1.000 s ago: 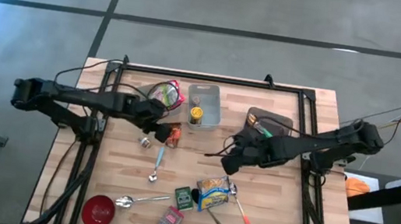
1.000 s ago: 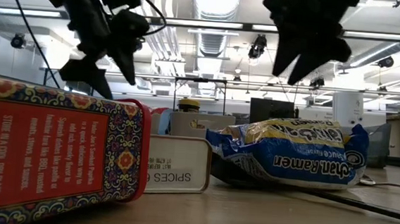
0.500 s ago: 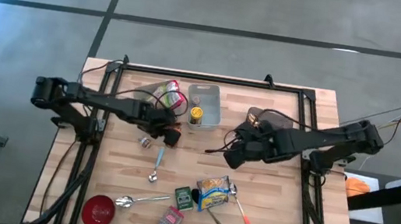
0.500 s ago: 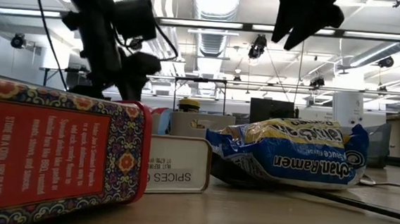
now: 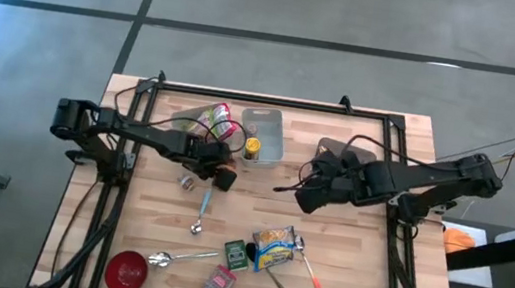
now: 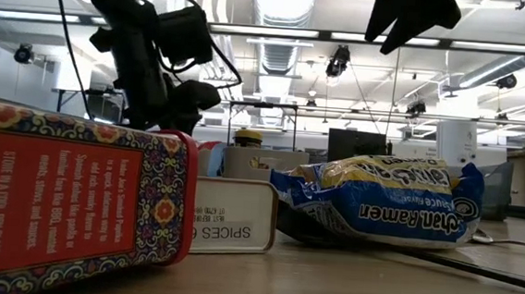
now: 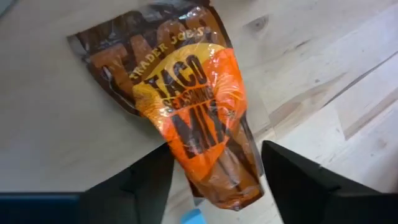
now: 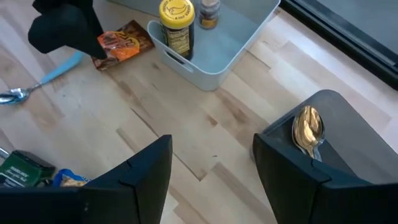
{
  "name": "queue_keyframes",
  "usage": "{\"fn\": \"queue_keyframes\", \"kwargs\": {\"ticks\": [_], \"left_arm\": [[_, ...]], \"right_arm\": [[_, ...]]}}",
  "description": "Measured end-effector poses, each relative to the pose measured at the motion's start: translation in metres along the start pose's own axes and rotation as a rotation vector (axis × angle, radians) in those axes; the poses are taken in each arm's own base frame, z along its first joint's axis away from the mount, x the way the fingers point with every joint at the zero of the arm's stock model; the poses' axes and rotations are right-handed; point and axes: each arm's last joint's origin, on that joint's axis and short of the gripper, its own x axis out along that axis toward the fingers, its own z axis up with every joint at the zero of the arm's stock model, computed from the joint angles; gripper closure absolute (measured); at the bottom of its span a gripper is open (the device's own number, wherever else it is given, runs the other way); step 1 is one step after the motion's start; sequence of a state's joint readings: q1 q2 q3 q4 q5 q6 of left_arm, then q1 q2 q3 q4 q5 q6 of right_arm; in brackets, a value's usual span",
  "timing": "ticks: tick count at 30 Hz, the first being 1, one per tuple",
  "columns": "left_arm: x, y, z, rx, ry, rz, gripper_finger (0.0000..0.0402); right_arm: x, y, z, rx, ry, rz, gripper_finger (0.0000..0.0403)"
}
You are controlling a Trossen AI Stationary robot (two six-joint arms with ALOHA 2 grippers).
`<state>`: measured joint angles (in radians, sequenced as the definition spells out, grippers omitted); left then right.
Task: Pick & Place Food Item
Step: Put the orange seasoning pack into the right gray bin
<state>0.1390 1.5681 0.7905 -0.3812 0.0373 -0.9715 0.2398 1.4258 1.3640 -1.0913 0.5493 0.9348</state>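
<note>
An orange and brown taco seasoning mix packet (image 7: 186,106) lies flat on the wooden table, beside the grey bin (image 5: 264,135). My left gripper (image 7: 214,180) is down over the packet, open. Its two fingers stand on either side of the packet's near end (image 7: 214,174). From above, only an orange corner of the packet (image 5: 227,172) shows under that gripper (image 5: 221,171). My right gripper (image 8: 211,186) hangs open and empty, raised above the table's middle right (image 5: 309,194). My left gripper comes at the packet from above, slanting down. Its fingers (image 7: 152,177) stand across the packet's narrow end. I cannot tell whether they touch it. The packet lies flat on the table.
The bin holds a yellow-lidded jar (image 8: 174,25) and a small bottle. A dark pad with a gold spoon (image 8: 308,130) lies right of it. Near the front are a ramen packet (image 5: 273,247), spice tins (image 5: 237,254), a red bowl (image 5: 126,272) and spoons (image 5: 203,207).
My left gripper has come down onto the taco packet and moved a little toward the table's right. My right gripper has risen higher above the table and turned somewhat. The packet has stayed where it was.
</note>
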Motion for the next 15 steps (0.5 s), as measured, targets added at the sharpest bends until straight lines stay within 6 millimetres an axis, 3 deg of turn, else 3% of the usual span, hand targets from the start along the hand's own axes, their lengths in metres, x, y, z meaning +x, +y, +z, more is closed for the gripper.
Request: {"fn": "queue_keyframes", "kwargs": {"ticks": [8, 15], "left_arm": [[0.008, 0.01, -0.006, 0.007, -0.018, -0.027, 0.0288], [0.01, 0.013, -0.009, 0.037, -0.019, -0.031, 0.037]], "right_arm": [[0.002, 0.001, -0.001, -0.005, 0.006, -0.007, 0.0182], [0.001, 0.002, -0.003, -0.005, 0.013, 0.004, 0.0182]]}}
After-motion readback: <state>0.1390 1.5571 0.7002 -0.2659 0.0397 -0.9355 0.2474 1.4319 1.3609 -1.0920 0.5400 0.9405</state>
